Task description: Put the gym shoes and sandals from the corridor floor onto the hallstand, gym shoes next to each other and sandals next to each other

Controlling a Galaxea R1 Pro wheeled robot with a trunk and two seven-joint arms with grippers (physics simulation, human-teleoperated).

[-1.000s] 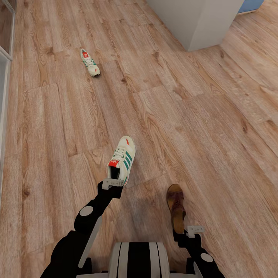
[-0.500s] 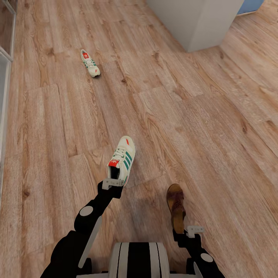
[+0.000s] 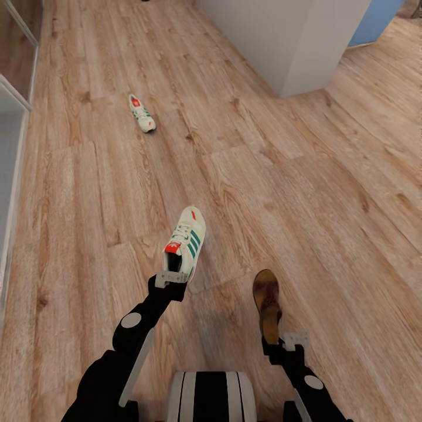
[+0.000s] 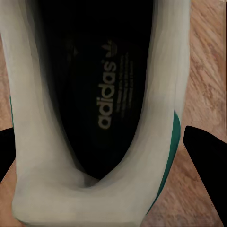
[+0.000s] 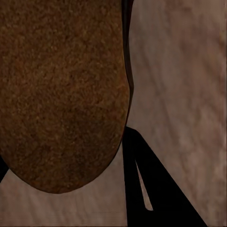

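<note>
A gym shoe (image 3: 186,241), white with 3 green side stripes and a red-orange tab, is held by its heel in the left gripper (image 3: 170,277), with the toe pointing away from the robot over the corridor floor (image 3: 305,193). In the left wrist view the shoe's dark insole (image 4: 101,85) with pale lettering is seen from above the heel opening, and a dark finger (image 4: 208,161) is seen on each side of the heel, so the jaws are closed against the shoe. To the right of this held shoe and nearer the robot, a brown sandal (image 3: 268,305) with a tan footbed is gripped at its heel end by the right gripper (image 3: 287,343), its toe likewise pointing away. In the right wrist view the sandal's rounded brown footbed (image 5: 61,94) is seen close up with a dark finger (image 5: 146,184) beside it; the jaws appear closed on the sandal. Whether the carried shoe and sandal are touching the floor cannot be told. Well beyond the held shoe and to its left, a 2nd gym shoe (image 3: 142,113) lies on the wood planks. Further away and to the right of the held shoe, a white block-shaped unit (image 3: 293,41) stands on the floor. At the far left a glass panel (image 3: 12,135) is seen.
</note>
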